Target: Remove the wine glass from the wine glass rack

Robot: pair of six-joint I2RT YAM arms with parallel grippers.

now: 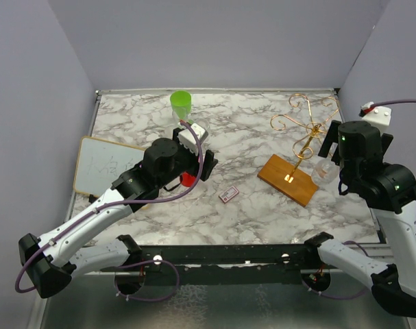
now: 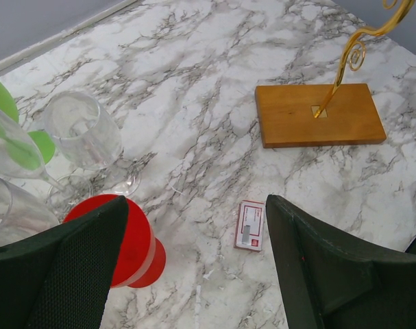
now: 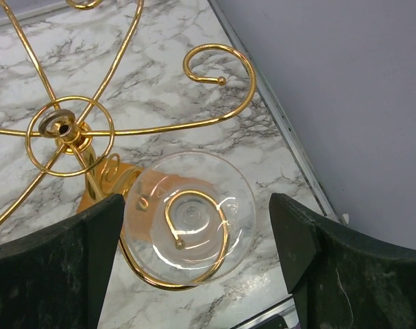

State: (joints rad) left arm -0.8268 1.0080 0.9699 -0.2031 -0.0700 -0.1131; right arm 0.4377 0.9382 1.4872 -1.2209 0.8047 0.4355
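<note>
The wine glass rack (image 1: 316, 129) is gold wire with curled arms on a post, fixed to a brown wooden base (image 1: 288, 179) at the right of the table. A clear wine glass (image 3: 190, 218) hangs upside down from one curled arm at the rack's near right; it also shows in the top view (image 1: 323, 169). My right gripper (image 3: 194, 243) is open just above it, one finger on each side of its round foot, not touching. My left gripper (image 2: 197, 250) is open and empty over the table's middle left. The rack's base (image 2: 317, 123) shows in the left wrist view.
Beside the left gripper stand a red cup (image 2: 122, 240), a clear wine glass (image 2: 84, 133) and a green cup (image 1: 181, 104). A small red and white card (image 2: 250, 225) lies on the marble. A whiteboard (image 1: 105, 164) lies at the left. The right wall is close to the rack.
</note>
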